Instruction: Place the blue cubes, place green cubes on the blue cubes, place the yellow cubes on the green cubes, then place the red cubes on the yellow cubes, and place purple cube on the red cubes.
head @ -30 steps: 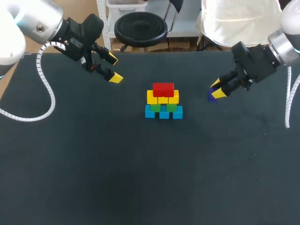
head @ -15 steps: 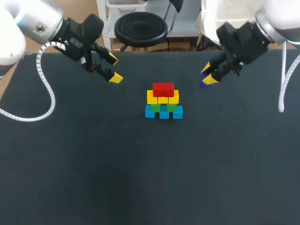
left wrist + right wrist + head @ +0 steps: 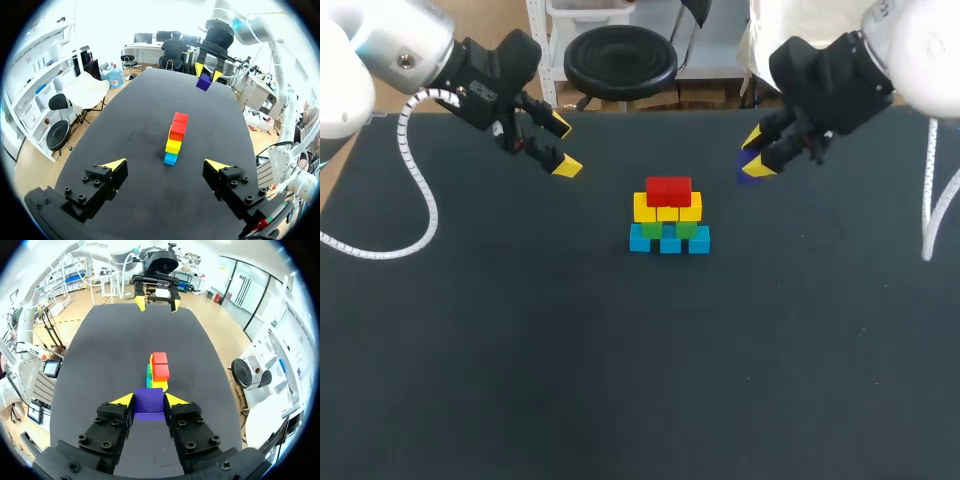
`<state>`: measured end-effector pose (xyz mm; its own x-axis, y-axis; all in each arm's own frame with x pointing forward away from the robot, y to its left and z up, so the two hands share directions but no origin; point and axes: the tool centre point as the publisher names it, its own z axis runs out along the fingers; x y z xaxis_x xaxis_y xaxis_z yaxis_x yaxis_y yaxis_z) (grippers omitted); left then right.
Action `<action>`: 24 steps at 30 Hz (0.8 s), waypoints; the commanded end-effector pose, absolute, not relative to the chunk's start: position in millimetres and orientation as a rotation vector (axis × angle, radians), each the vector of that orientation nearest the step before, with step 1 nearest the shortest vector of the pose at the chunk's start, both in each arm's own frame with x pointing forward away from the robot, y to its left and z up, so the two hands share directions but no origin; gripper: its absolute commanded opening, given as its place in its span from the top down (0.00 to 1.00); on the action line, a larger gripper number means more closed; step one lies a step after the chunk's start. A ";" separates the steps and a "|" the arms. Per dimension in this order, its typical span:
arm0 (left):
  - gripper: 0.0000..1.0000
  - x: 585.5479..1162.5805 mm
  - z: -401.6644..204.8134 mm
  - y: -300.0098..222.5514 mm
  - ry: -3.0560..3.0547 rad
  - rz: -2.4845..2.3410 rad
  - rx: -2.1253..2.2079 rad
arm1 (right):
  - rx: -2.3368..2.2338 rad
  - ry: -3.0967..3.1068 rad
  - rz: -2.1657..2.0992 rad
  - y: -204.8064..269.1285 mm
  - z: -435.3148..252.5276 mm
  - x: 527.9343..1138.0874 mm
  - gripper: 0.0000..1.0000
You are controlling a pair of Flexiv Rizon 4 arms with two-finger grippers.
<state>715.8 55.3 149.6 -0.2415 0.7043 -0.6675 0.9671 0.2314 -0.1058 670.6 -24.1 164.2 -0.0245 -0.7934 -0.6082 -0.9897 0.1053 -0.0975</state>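
Note:
A stack of cubes (image 3: 668, 214) stands mid-table: blue cubes (image 3: 669, 241) at the bottom, green cubes (image 3: 668, 229) on them, yellow cubes (image 3: 667, 208) above, red cubes (image 3: 668, 189) on top. My right gripper (image 3: 754, 154) hangs above the table to the right of the stack, shut on the purple cube (image 3: 149, 401), which shows between its yellow tips with the stack (image 3: 157, 371) ahead. My left gripper (image 3: 560, 146) is open and holds nothing, raised to the far left of the stack. From the left wrist view the stack (image 3: 175, 138) lies ahead of the fingers, with the purple cube (image 3: 203, 82) beyond it.
The black table (image 3: 520, 350) carries nothing else. Its far edge runs just behind both grippers.
My right gripper has risen and moved left and toward the far edge with the purple cube, closer to the stack. The left arm has not moved.

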 end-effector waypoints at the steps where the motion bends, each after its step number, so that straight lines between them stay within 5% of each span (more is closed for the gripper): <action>1: 0.00 715.2 148.8 56.4 2.016 -0.713 1.529 | -1.711 1.864 0.451 -24.1 163.7 666.7 1.00; 24: 0.00 715.2 148.8 56.4 2.016 -0.713 1.529 | -1.697 1.716 0.507 17.8 174.3 666.6 1.00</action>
